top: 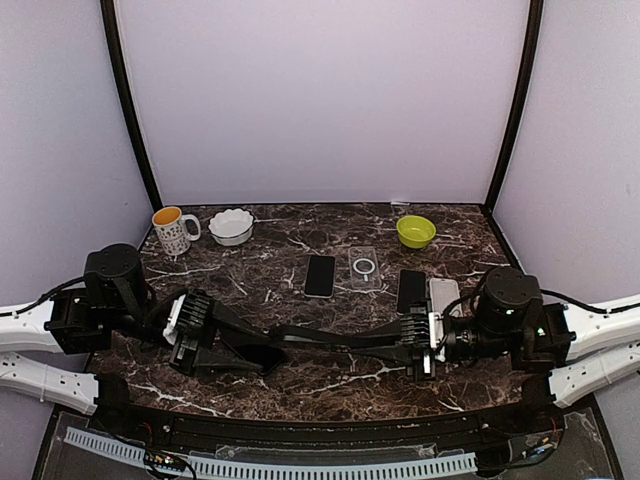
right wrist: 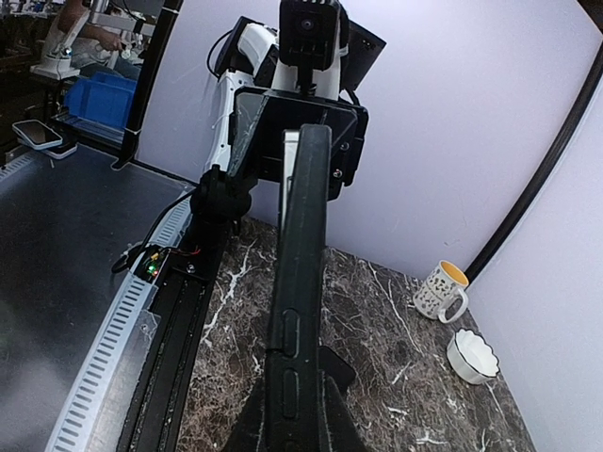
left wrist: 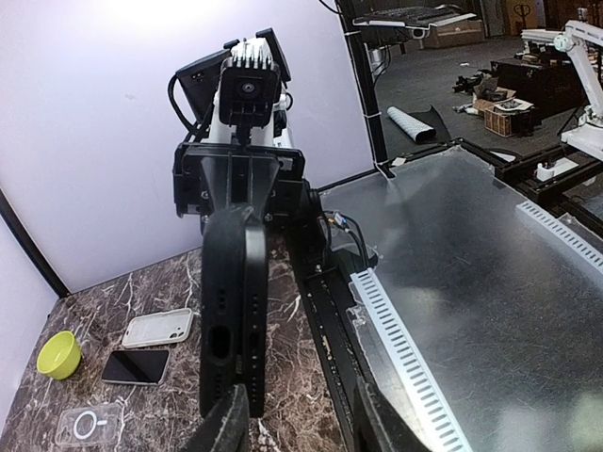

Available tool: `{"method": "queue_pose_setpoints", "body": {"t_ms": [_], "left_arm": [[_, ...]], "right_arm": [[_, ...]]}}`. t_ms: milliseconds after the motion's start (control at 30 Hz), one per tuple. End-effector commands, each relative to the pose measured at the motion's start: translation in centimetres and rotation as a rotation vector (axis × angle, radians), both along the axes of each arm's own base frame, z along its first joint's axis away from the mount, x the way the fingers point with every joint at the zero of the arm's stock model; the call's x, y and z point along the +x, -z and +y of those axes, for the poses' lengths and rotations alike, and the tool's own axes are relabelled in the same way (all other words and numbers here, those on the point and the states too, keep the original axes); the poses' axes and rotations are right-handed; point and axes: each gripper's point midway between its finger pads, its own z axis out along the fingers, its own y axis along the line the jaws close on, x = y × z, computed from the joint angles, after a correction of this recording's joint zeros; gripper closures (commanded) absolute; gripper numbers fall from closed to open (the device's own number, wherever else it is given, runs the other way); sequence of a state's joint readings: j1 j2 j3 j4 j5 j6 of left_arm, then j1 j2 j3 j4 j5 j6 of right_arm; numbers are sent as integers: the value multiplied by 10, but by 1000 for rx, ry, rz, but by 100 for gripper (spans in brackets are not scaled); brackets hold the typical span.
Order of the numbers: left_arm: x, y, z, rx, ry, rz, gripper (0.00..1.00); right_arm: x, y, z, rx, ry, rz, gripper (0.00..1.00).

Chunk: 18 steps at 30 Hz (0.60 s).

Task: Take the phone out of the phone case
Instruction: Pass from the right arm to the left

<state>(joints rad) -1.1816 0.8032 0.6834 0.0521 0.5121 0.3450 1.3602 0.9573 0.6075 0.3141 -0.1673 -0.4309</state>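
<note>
Cased phone (top: pixel 340 338) is held at one end — right gripper (top: pixel 408 345) clenched on it, left gripper part open; case edge should be peeled slowly, without twisting.

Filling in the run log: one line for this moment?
left gripper: part open, holding nothing | right gripper: shut on cased phone, one end | cased phone: held edge-on above table, case not yet off

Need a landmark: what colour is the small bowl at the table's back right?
The bowl is lime green, clearest in the top external view.
</note>
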Motion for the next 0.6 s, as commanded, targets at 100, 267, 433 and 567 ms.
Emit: {"method": "queue_pose_setpoints", "body": {"t_ms": [100,267,433,567], "left_arm": [[6,0,-1,-14,-27,-10,59],[6,3,-2,-1,-30,-9,58],[8,4,-4,-4,-39,-9,55],[12,6,-7,-3,-54,-11,55]], "right_arm": [[-8,-60,0,185,-55,-7,100],[-12,-62,3,193,-80,6,100],[-15,-63,7,196,-106,19,100],[-15,-64,10,201,-109,24,100]]}}
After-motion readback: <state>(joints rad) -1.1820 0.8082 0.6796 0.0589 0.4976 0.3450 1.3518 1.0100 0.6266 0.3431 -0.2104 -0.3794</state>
